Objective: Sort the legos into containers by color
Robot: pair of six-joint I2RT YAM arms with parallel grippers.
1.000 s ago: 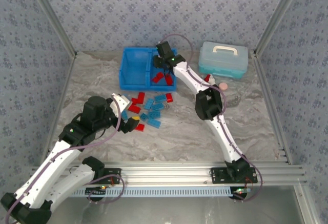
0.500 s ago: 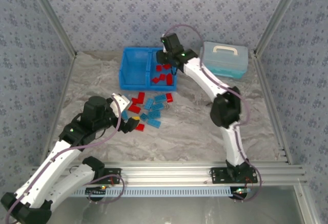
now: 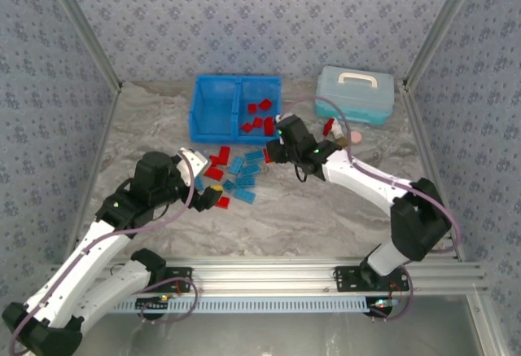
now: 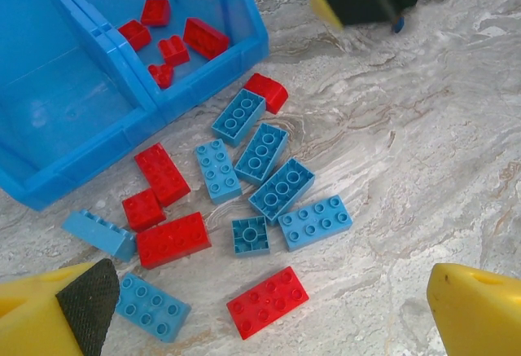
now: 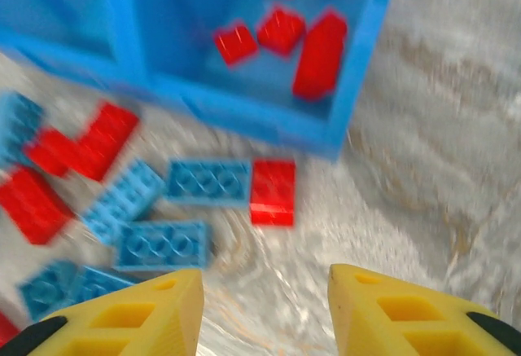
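Note:
The blue bin (image 3: 213, 134) stands at the back, its two containers side by side. The right one (image 4: 244, 26) holds several red legos (image 3: 260, 116); the left one (image 3: 213, 105) has none in it. Loose red and light blue legos (image 3: 238, 173) lie in front of the bin. My left gripper (image 3: 203, 177) hangs open over the pile's near left side, with a red lego (image 4: 267, 301) on the table below the gap between its fingers. My right gripper (image 3: 272, 152) is open and empty, well above the pile's right end, facing a red lego (image 5: 273, 191) beside a blue one (image 5: 207, 182).
A pale blue lidded case (image 3: 355, 95) with a white handle stands at the back right. Small odds with a pink disc (image 3: 355, 138) lie in front of it. Bare marble table stretches along the near side and to the right.
My right arm has swung from above the bin's right container back over to the pile's right end, and its jaws have opened wider. The left arm has barely moved.

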